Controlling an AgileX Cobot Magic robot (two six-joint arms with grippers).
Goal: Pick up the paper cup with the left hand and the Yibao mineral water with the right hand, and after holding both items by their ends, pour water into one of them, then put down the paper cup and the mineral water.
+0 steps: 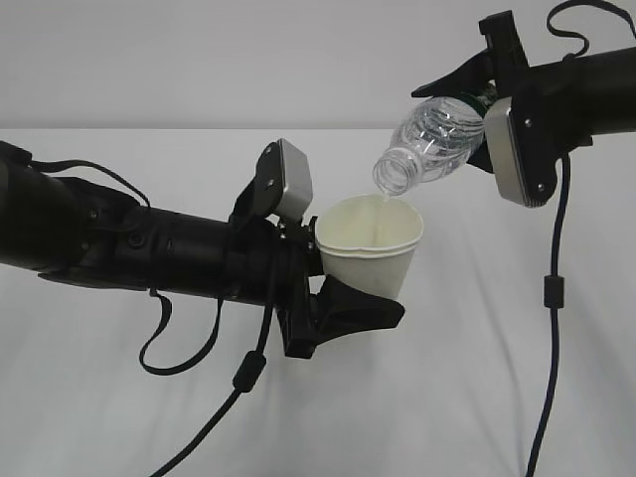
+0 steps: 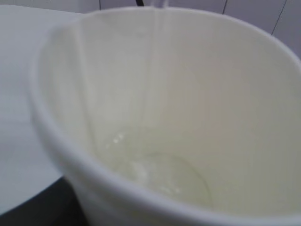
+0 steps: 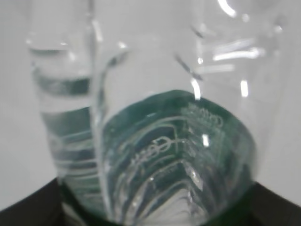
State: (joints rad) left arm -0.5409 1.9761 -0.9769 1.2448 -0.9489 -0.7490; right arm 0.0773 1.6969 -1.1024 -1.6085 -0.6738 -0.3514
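White paper cup point(image 1: 370, 246) sits clamped in my left gripper point(image 1: 343, 298), mouth up, off the table point(image 1: 477, 397), kept level to catch water. Yibao mineral water point(image 1: 427, 144) is gripped at its base end by my right gripper point(image 1: 487, 109), tilted neck-down, mouth just above the cup rim so the stream lands inside. Some water pooled in the cup bottom.

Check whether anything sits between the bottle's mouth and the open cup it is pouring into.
Nothing visible does. The bottle, held tilted by the right gripper, has its open mouth just above the rim of the cup in the left gripper. The cup's opening is uncovered, and water already lies at its bottom.
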